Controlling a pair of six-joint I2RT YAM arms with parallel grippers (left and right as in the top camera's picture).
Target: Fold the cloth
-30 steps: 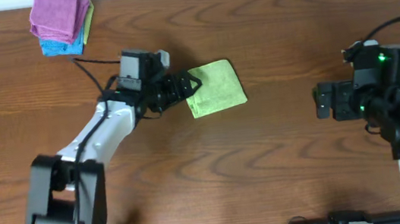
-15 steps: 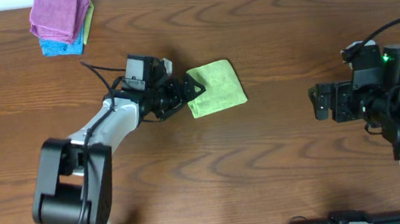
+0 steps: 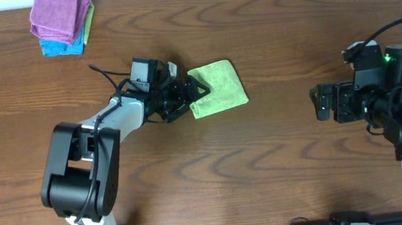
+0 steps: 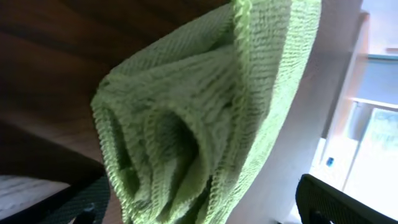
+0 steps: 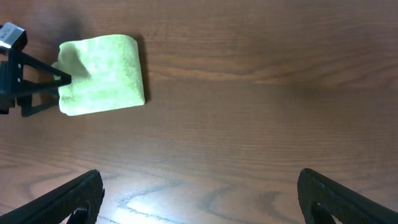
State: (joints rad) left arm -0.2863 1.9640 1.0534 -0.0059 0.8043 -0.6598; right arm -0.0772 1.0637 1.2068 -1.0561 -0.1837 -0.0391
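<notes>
Dark wood table (image 3: 269, 165), seen from overhead and from both wrists.

- Cloth (image 3: 217, 87): lime green, folded into a small pad, lying flat on the table just above centre. The right edge is a rounded fold. In the left wrist view the stacked layered edges face the camera, loosely bunched.
- Left gripper (image 3: 197, 96): at the cloth's left edge, low to the table. Jaws spread wide, with one finger (image 4: 87, 199) on each side of the layered edge. No pinch on the fabric is visible.
- Right gripper (image 3: 321, 103): well apart from the cloth, on the table's right side. Fingers (image 5: 68, 199) wide apart over bare wood, holding nothing.
- Far left corner: purple cloth (image 3: 58, 13) folded on top of a blue cloth (image 3: 62, 46).
</notes>
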